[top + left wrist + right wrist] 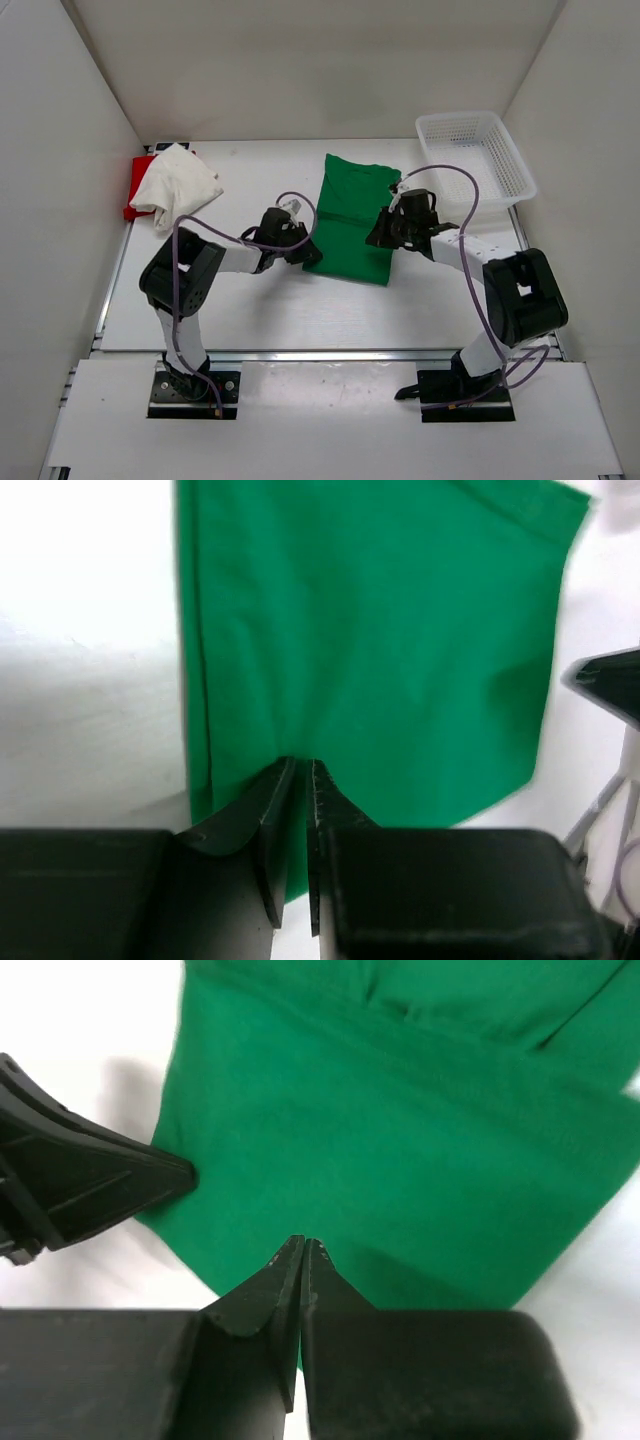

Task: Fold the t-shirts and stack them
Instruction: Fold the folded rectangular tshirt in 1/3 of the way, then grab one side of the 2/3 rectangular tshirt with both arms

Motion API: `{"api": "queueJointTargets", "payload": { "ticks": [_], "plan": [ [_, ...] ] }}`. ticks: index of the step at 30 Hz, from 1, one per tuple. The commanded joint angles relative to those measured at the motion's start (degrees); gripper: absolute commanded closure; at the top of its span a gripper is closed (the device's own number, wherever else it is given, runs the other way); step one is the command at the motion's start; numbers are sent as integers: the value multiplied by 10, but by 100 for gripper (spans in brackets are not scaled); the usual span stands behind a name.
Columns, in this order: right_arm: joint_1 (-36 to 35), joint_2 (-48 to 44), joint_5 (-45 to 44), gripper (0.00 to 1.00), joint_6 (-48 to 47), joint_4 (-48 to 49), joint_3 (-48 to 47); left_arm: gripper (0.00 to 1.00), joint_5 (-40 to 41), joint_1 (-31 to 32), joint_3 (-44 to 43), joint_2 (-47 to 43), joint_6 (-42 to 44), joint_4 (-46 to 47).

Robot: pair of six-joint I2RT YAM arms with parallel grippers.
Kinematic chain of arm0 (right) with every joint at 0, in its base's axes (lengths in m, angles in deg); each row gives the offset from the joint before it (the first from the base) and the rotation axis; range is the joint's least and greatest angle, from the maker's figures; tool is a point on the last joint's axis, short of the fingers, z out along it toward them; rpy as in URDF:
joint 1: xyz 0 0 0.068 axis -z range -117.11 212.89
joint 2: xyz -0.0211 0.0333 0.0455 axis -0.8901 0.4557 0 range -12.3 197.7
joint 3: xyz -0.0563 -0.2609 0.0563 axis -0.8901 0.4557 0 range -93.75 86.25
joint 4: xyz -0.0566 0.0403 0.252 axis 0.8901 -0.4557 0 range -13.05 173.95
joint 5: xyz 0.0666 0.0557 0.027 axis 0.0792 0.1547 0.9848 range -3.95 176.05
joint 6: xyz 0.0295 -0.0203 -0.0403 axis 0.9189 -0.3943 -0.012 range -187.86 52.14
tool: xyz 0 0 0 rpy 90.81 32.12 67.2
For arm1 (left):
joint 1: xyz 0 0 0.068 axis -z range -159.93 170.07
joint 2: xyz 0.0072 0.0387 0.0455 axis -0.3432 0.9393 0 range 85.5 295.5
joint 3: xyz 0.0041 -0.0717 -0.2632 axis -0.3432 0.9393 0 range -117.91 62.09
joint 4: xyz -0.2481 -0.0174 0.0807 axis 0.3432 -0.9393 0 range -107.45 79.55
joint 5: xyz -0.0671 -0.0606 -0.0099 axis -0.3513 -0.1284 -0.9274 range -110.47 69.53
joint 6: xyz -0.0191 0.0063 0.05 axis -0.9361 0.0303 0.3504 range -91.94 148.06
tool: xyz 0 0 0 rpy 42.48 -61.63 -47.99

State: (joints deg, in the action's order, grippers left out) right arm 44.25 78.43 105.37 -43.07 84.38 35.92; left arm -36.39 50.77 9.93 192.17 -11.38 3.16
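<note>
The green t-shirt lies in the middle of the table, folded into a long strip. It fills the left wrist view and the right wrist view. My left gripper is at its near left edge, and its jaws are closed with green cloth in the thin gap. My right gripper is at the near right edge, its jaws closed on nothing above the cloth. The white t-shirt lies crumpled at the far left on top of the red t-shirt.
A white mesh basket stands at the far right corner. White walls close in the table on the left, back and right. The other gripper's black finger shows at the edge of the left wrist view and the right wrist view.
</note>
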Motion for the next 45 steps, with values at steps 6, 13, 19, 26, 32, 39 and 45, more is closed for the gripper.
{"api": "queueJointTargets", "payload": {
  "ticks": [6,13,19,26,32,39,45],
  "plan": [
    [-40,-63,10,100,19,10,129,78,-11,2,186,-86,-47,99],
    [-41,-103,21,100,26,51,243,76,-9,33,292,-186,-103,136],
    [-36,-202,37,99,17,29,266,64,23,6,291,-318,-44,40],
    [-1,-319,49,69,41,-4,319,47,17,2,311,-358,11,-56],
    [18,-300,42,60,47,-20,342,41,7,41,330,-313,-9,-32],
    [29,-276,71,69,53,3,355,47,8,66,332,-277,-17,-15],
    [17,-283,74,75,62,-1,365,64,8,62,335,-283,-13,-30]
  ]
}}
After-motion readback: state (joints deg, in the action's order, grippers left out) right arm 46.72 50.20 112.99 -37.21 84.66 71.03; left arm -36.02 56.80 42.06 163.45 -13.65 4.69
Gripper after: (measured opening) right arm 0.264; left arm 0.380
